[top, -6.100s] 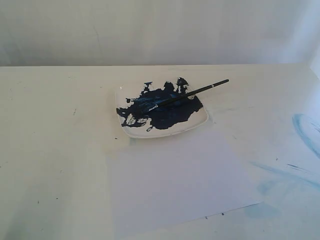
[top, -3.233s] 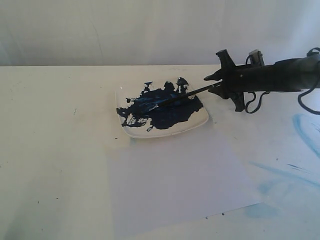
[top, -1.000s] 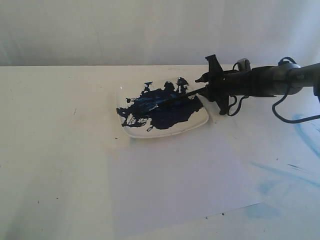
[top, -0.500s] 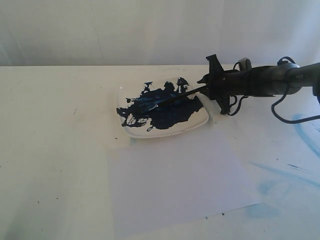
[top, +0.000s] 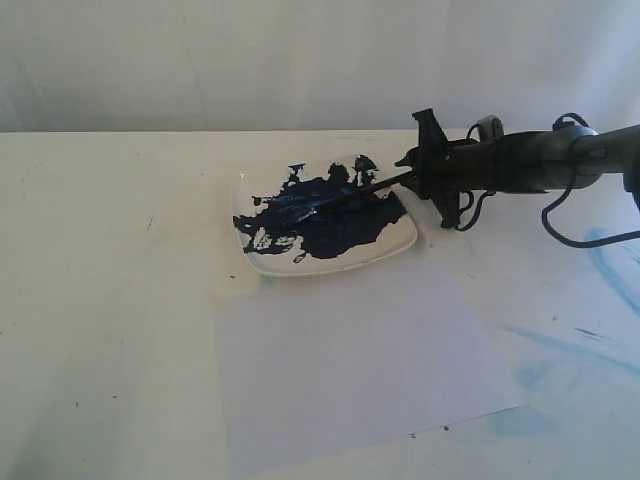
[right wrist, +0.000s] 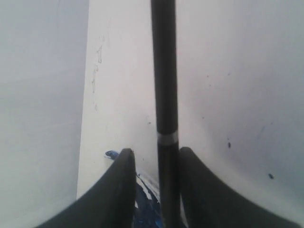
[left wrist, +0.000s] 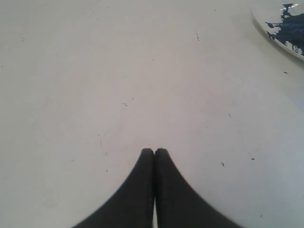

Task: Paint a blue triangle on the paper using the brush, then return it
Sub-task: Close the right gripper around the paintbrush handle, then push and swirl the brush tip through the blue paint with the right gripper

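Observation:
The brush (top: 345,196) lies with its bristles in the dark-blue paint of the square white dish (top: 400,245), its handle sticking out over the rim to the right. My right gripper (top: 408,175) reaches in from the right with its jaws on either side of that handle. In the right wrist view the brush (right wrist: 164,71) lies against one finger, with a gap to the other, so the right gripper (right wrist: 156,150) is open. The paper (top: 360,360) lies blank in front of the dish; no blue triangle is in view. My left gripper (left wrist: 154,150) is shut and holds nothing above bare tabletop.
Pale-blue smears (top: 610,265) mark the table at the right edge. A cable (top: 560,225) loops under the right arm. The dish's rim (left wrist: 266,23) shows at a corner of the left wrist view. A pale wall runs behind the table.
The right arm came in from the right and set its jaws round the brush handle; in the last second the jaws narrowed a little. The brush has not moved.

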`<state>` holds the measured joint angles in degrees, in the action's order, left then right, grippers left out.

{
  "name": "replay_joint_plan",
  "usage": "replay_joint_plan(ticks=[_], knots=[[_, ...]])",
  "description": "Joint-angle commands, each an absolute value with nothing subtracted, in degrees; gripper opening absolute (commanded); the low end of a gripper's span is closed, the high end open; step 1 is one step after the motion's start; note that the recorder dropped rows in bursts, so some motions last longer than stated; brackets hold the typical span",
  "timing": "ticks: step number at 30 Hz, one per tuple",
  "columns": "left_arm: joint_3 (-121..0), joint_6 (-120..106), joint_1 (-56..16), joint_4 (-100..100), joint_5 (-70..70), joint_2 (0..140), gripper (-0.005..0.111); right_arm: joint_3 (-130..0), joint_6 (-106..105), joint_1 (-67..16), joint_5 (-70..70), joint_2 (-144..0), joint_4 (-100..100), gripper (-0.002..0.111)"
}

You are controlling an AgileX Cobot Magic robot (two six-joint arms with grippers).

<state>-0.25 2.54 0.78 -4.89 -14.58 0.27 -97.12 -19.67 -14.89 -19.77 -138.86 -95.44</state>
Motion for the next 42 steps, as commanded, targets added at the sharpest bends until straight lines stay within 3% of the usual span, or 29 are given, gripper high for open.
replay_joint_plan(ticks=[1,7,18,27,42], knots=[[0.0,2.6,0.56,-5.06,-14.59,0.0,0.0,-96.91,-20.12,-14.92,-18.13,-139.53,-94.67,0.028],[0.0,2.6,0.56,-5.06,-14.59,0.0,0.0,-96.91,-20.25,-14.92,-18.13,-139.53,-94.67,0.013],[0.0,2.6,0.56,-5.06,-14.59,0.0,0.0,-96.91,-20.5,-14.92,-18.13,-139.53,-94.56,0.013],[0.0,2.6,0.56,-5.06,-14.59,0.0,0.0,-96.91,-20.38,-14.92,-18.13,-139.53,-94.56,0.0],[0.0,2.6,0.56,-5.06,-14.59,0.0,0.0,-96.91,-23.73,-14.92,-17.82,-135.92,-91.24,0.0]])
